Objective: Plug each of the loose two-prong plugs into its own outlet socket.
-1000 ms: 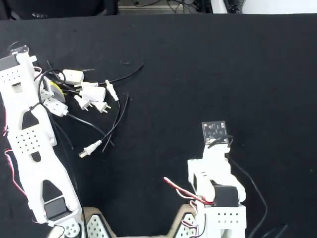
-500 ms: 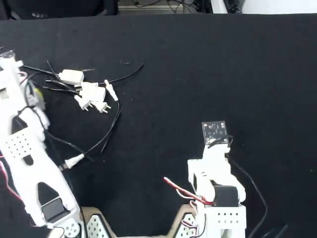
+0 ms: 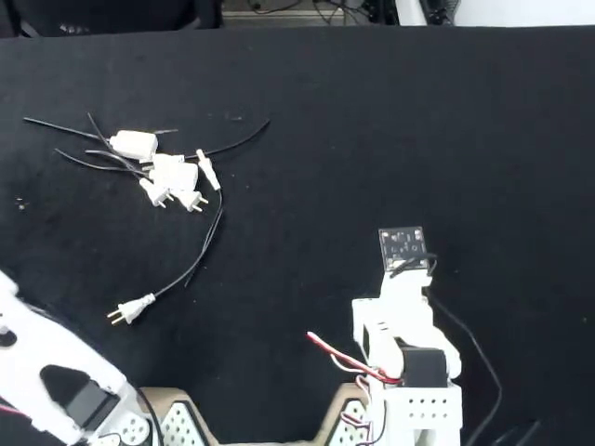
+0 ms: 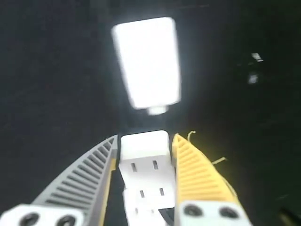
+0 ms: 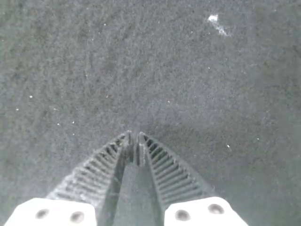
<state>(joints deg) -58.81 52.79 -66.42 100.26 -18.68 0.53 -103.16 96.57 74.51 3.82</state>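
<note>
My left gripper point(image 4: 146, 139) is shut on a white outlet block point(image 4: 145, 162) with two pairs of slots, held between the grey finger point(image 4: 89, 183) and the yellow finger point(image 4: 197, 174). Just beyond it is a bright white oblong piece point(image 4: 148, 61), too blurred to identify. In the high view the left arm point(image 3: 46, 372) sits at the near-left corner. Several white plugs and blocks point(image 3: 163, 172) with black cords lie in a cluster at the far left. One two-prong plug point(image 3: 130, 309) lies apart, nearer the front. My right gripper point(image 5: 133, 136) is shut with nothing in it, above bare black cloth.
The right arm point(image 3: 404, 334) is folded at the near middle, with its small camera board point(image 3: 403, 246) facing up. Black cloth point(image 3: 418, 130) covers the table. Thin black cords point(image 3: 209, 237) trail between the cluster and the lone plug.
The left arm has pulled back from the plug cluster to the near-left corner. The lone plug and its cord were dragged nearer and leftward. The right arm stayed still.
</note>
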